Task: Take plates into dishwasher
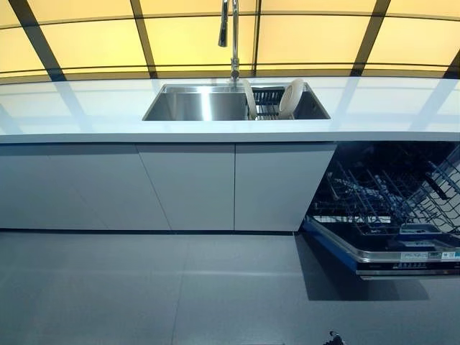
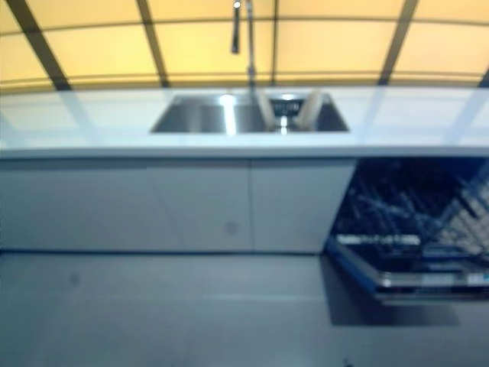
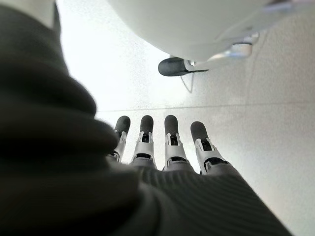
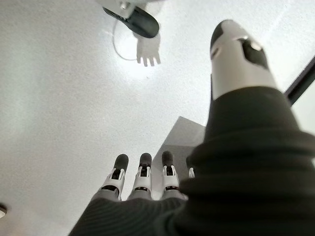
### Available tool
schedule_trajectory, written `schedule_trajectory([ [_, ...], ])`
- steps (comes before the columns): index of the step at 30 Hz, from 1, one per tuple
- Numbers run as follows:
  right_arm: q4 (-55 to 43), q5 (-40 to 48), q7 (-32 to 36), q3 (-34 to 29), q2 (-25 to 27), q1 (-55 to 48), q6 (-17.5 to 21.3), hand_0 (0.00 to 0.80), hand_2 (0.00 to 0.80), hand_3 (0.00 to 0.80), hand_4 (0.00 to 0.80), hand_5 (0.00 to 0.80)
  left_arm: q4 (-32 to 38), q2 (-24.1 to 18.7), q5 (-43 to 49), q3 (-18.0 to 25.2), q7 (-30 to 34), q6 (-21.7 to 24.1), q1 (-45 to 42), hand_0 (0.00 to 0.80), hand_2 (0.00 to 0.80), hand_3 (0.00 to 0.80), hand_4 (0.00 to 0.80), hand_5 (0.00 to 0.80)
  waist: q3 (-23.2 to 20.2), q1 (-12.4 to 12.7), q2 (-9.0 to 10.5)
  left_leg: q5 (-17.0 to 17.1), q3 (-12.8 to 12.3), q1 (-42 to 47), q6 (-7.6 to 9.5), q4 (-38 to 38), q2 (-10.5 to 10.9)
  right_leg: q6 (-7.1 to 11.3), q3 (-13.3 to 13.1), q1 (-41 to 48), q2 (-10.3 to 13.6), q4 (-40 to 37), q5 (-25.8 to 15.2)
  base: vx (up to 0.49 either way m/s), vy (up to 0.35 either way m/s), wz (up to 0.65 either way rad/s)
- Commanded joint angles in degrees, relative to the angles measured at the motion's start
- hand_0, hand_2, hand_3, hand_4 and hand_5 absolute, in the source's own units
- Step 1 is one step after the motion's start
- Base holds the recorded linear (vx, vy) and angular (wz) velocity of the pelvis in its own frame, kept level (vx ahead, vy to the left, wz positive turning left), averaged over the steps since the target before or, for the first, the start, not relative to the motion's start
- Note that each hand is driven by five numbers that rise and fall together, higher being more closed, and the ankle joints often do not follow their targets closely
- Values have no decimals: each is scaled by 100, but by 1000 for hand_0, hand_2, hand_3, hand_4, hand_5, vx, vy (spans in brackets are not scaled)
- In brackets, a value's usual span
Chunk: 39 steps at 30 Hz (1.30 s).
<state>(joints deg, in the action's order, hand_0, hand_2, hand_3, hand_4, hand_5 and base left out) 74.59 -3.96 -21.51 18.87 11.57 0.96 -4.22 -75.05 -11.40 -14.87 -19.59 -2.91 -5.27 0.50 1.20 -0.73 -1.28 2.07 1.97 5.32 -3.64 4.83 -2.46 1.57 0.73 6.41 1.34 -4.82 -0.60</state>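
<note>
Plates (image 1: 291, 98), two of them, stand on edge in a dark rack (image 1: 267, 102) inside the steel sink (image 1: 194, 104), one at each end of the rack, both leaning a bit. Tap (image 1: 233, 36) rises right behind the sink, about over its middle. The white counter (image 1: 86, 108) runs the full width, with plain white cabinets (image 1: 187, 187) below it. Off to the right the dishwasher (image 1: 392, 215) is wide open, door (image 1: 374, 255) dropped down flat and the wire basket (image 1: 388, 190) showing inside; can't make out any dishes in it from here. Neither hand shows up in the head views. Left hand (image 3: 162, 147) only shows in its own wrist view, fingers straight and relaxed, pointing down at the grey floor (image 3: 275, 113), holding nothing. Same deal with the right hand (image 4: 142, 179): fingers out straight, thumb (image 4: 236, 54) stuck out apart from them, empty, floor past it.
</note>
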Motion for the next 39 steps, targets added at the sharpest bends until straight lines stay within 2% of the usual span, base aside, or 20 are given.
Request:
schedule_trajectory([
  [1, 229, -86, 2, 143, -89, 250, -18, 0, 0, 0, 0, 0, -270, 367, -53, 63, -84, 81, 268, 0, 0, 0, 0, 0, 120, -53, 190, -246, -199, 20, 667, -26, 729, 92, 112, -246, -117, 9, -316, 0, 0, 0],
  [7, 304, -130, 309, 183, -123, 268, -21, 0, 0, 0, 0, 0, -316, 346, -39, 112, 247, -117, 276, 0, 0, 0, 0, 0, 81, -19, 218, -256, -200, 42, 668, -19, 723, 78, 141, -215, -129, 8, -293, 5, -19, 0],
  [20, 256, 309, 532, 257, -139, 331, -159, 0, 0, 0, 0, 0, -211, 295, 122, -4, -19, -220, 321, 0, 0, 0, 0, 0, 82, -12, 186, -274, -205, 94, 654, -50, 679, 34, 194, -148, -149, 77, -194, 5, -11, 0],
  [30, 317, 374, 873, 199, -114, 439, -216, 0, 0, 0, 0, 0, -217, 313, 184, 22, -137, -221, 419, 0, 0, 0, 0, 0, 181, -45, 246, -433, -194, 121, 639, -455, 620, -89, 84, -43, -226, 181, -111, 31, -61, 0],
  [33, 286, 333, 812, 220, -120, 446, -232, 0, 0, 0, 0, 0, -247, 289, 54, 111, -315, -360, 396, 0, 0, 0, 0, 0, 217, -77, 360, -638, -294, -73, 581, -1152, 553, -191, 54, -93, -211, 376, -28, 68, -113, 0],
  [35, 227, 357, 853, 280, -83, 464, -299, 0, 0, 0, 0, 0, -258, 258, -3, 205, -306, -368, 411, 0, 0, 0, 0, 0, 327, -82, 454, -399, -388, -489, 536, -2169, 457, -316, 79, -168, -188, 522, 21, 12, -129, -4],
  [37, 223, 356, 939, 323, -21, 463, -287, 0, 0, 0, 0, 0, -305, 245, -74, 291, -283, -303, 397, 0, 0, 0, 0, 0, 459, -57, 519, -218, -409, -1065, 603, -3228, 453, -439, 23, -268, -178, 734, 71, 19, -131, 4],
  [39, 257, 279, 942, 332, 6, 440, -336, 0, 0, 0, 0, 0, -306, 243, -243, 398, -210, -402, 365, 0, 0, 0, 0, 0, 639, 27, 483, 65, -389, -1683, 579, -3634, 513, -496, -175, -217, -257, 870, 128, 98, -56, 6],
])
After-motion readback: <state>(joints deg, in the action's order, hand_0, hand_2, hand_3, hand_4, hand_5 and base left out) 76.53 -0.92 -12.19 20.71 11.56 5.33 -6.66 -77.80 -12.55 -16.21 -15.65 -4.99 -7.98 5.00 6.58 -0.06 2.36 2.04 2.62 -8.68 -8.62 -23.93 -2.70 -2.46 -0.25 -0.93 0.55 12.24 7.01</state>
